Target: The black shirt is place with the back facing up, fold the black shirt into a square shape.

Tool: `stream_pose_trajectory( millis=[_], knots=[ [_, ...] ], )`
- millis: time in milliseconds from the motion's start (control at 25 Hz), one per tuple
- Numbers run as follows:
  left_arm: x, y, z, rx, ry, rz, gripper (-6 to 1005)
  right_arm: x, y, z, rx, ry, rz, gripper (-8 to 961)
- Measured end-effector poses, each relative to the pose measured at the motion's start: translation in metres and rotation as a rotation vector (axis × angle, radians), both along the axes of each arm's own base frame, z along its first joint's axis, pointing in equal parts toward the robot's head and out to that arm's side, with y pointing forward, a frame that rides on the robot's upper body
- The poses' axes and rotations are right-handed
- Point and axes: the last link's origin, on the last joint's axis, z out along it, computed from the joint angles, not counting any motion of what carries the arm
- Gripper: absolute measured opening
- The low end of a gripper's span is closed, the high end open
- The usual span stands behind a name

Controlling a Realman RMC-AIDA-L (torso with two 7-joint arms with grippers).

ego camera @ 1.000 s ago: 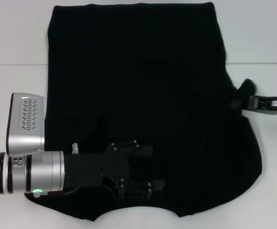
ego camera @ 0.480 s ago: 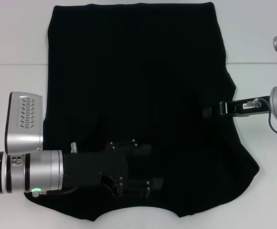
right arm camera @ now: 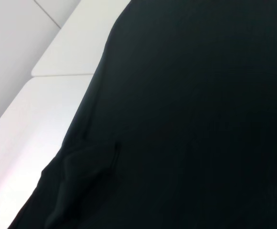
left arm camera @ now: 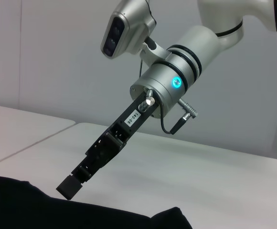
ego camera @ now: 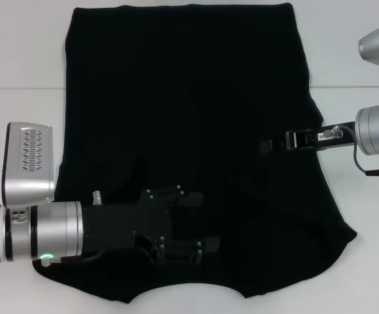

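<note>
Black shirt (ego camera: 196, 124): plain matte fabric, no print, spread flat on the white table (ego camera: 19, 59). It fills the middle of the head view from the far edge to the near one. Far hem straight, at 12 o'clock. Left side runs fairly straight; right side bulges outward toward 4 o'clock, ending in a rounded lobe. Near edge at 6 o'clock is wavy, with a shallow scoop. A soft ridge lies in the cloth near 8 o'clock, just beyond the left arm. Right wrist view shows mostly smooth dark cloth with one small pucker near its edge.

Left gripper (ego camera: 199, 226): low over the shirt's near-left part, at about 7 o'clock, wrist reaching in from the left edge. Fingers apart, nothing between them that can be seen; whether they touch the cloth cannot be told.

Right gripper (ego camera: 266, 145): over the shirt's right half, at about 3 o'clock, pointing inward. Its black fingers blend into the cloth; they are together. The left wrist view shows its tip (left arm camera: 70, 187) just above the fabric edge.

Change over the last second: right gripper has travelled inward from the shirt's right border. The raised tuft seen there is gone. Left gripper drifted slightly leftward.
</note>
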Motion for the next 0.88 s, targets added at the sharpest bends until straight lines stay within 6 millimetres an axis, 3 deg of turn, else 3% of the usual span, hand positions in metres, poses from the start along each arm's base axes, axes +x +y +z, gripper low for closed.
stream_pose_trajectory(
  millis=[120,360,600,800,880],
  knots=[
    [-0.001,0.0,0.001,0.004,-0.001,0.004,872,-0.002,0.0,0.0,-0.005,0.0,0.01,74],
    [-0.005,0.003,0.007,0.015,-0.022,0.057,872,-0.004,-0.002,0.002,0.004,0.037,0.044,195],
    [-0.018,0.004,0.028,-0.017,-0.039,0.194,871,0.003,-0.014,0.004,0.032,0.133,0.101,464],
    [-0.04,-0.001,0.053,-0.023,0.011,0.321,871,0.011,-0.028,-0.008,0.036,0.174,0.142,668],
    [-0.05,-0.004,0.063,-0.014,0.044,0.38,871,0.013,-0.03,-0.011,0.033,0.179,0.144,680]
  ],
)
